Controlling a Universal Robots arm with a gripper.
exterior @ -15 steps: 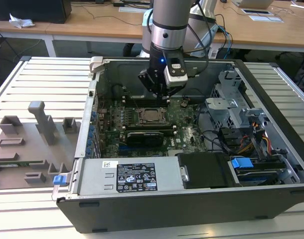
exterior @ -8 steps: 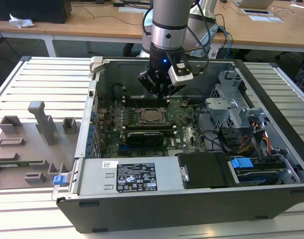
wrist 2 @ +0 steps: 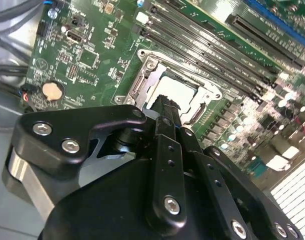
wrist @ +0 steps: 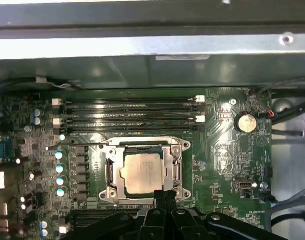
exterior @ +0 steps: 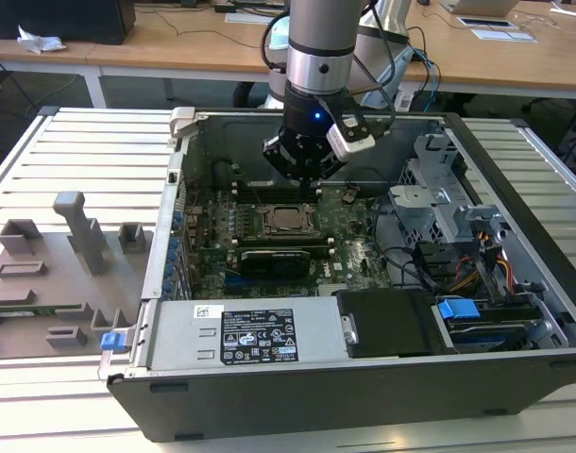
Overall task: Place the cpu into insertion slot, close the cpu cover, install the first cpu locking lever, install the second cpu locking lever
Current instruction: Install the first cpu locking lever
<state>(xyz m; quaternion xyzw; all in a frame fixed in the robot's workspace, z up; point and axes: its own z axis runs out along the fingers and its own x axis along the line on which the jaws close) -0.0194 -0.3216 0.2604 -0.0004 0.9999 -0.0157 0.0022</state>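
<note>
The cpu is a pale silvery square lying flat in the socket on the green motherboard, also seen as the cpu and the cpu. The cpu cover, a silvery frame, lies flat around it. A thin wire lever juts out sideways from the socket. My gripper hangs just above the socket's edge. In both wrist views its black fingers are pressed together with nothing between them: gripper, gripper.
Memory slots run beside the socket and a coin battery sits nearby. Inside the open case, a power supply lies at the front and a drive cage with cables stands at the exterior view's right. Grey fixtures rest outside.
</note>
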